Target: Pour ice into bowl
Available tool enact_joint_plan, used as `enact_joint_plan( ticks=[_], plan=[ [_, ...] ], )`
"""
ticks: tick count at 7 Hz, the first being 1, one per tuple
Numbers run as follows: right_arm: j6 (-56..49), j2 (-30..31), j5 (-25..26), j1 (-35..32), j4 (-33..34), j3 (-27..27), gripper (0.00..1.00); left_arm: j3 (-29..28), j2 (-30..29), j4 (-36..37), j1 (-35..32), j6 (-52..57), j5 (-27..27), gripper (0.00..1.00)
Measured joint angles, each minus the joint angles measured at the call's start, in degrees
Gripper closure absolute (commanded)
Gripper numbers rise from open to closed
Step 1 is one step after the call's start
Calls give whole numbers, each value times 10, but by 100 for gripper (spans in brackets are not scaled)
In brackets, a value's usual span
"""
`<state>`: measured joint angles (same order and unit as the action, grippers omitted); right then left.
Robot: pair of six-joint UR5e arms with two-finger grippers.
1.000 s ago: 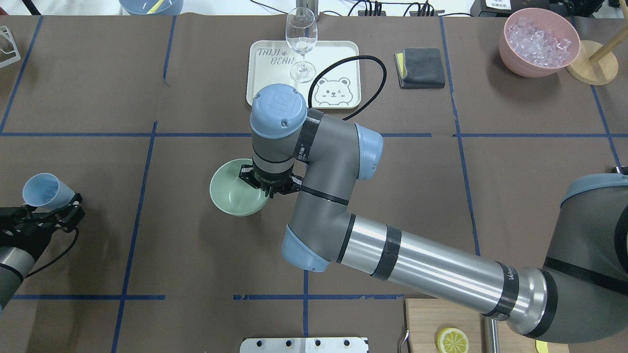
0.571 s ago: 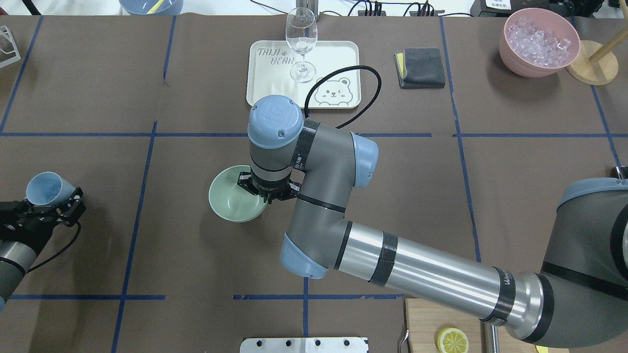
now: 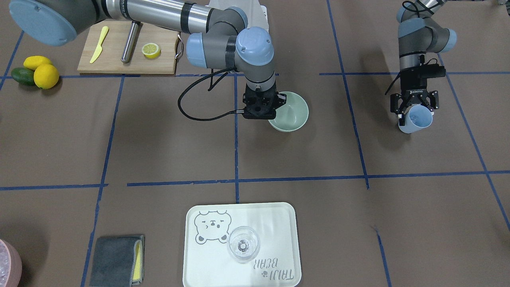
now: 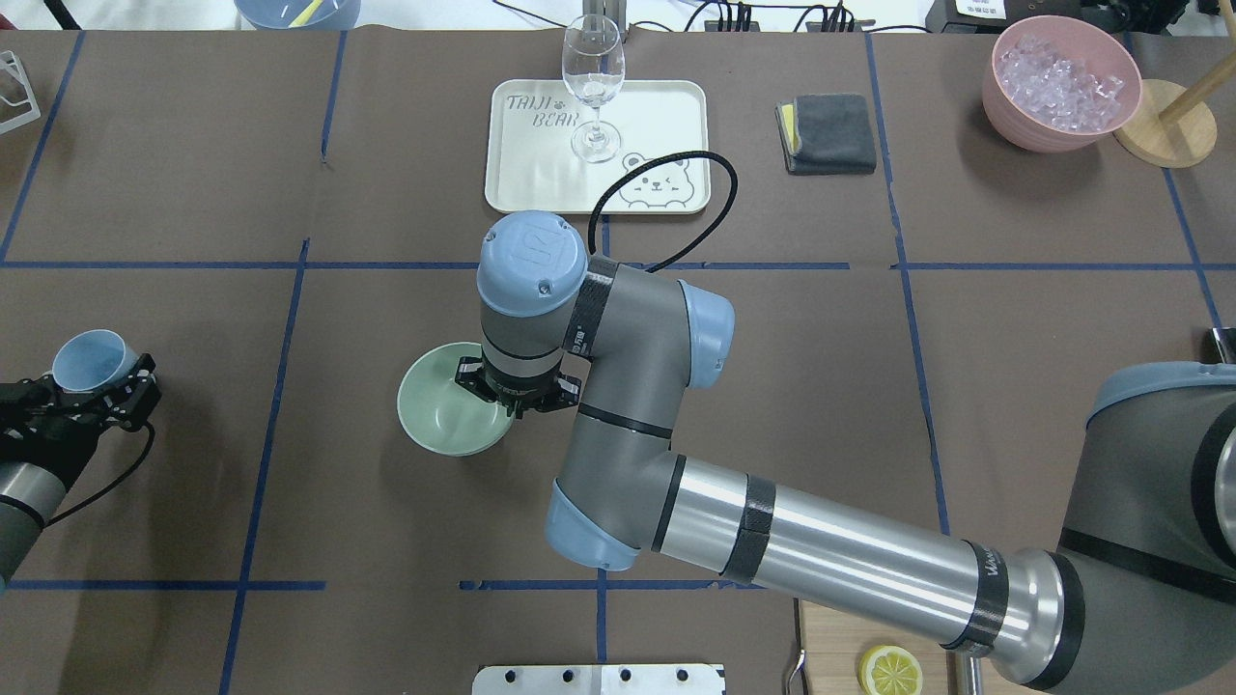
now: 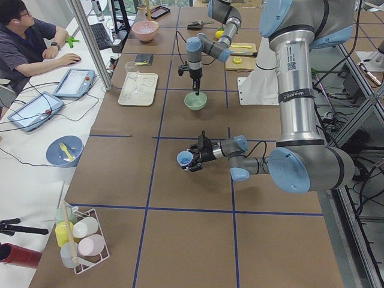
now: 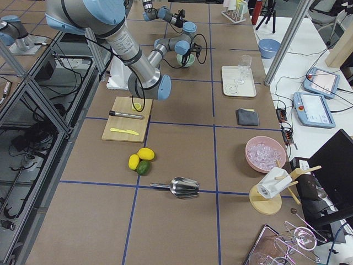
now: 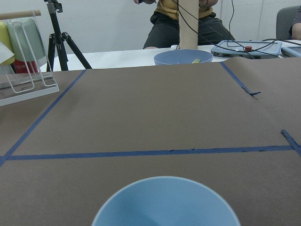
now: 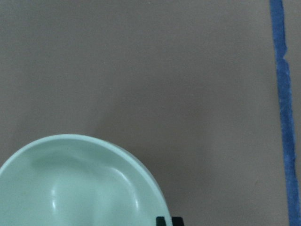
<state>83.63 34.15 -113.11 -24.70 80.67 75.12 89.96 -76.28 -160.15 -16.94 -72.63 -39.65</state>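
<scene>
The bowl (image 4: 439,413) is mid-table, the right part of its rim hidden in the overhead view under my right arm's wrist, which points straight down. The right gripper (image 3: 266,113) is pinched on that rim. At the table's left edge, the left gripper (image 4: 92,381) clasps the light blue cup (image 4: 87,355), upright, mouth upward. The wrist view cuts off the cup's inside, so I can't make out any ice.

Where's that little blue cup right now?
In the overhead view, the blue cup is at the far left edge, held in the left gripper, well to the left of the green bowl.
</scene>
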Motion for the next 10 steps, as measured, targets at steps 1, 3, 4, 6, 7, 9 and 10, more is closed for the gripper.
enact_joint_plan(
  ticks=[1, 3, 4, 6, 7, 9, 10],
  plan=[
    [1, -4, 15, 3, -1, -4, 100, 1, -2, -4, -3, 5, -1, 100],
    [4, -16, 38, 5, -34, -34, 5, 3, -3, -53, -23, 68, -32, 100],
    [13, -19, 44, 5, -62, -49, 0, 3, -3, -79, -34, 101, -43, 100],
    [33, -20, 47, 5, -82, -56, 0, 6, -8, -94, -44, 123, -70, 100],
    [38, -20, 46, 4, -82, -50, 0, 12, -20, -94, -47, 126, -83, 100],
    [40, -11, 28, -6, -54, 0, 0, 51, -39, -79, -52, 154, -90, 100],
    [40, 8, 15, -16, -29, 46, 0, 71, -41, -70, -53, 181, -94, 100]
  ],
)
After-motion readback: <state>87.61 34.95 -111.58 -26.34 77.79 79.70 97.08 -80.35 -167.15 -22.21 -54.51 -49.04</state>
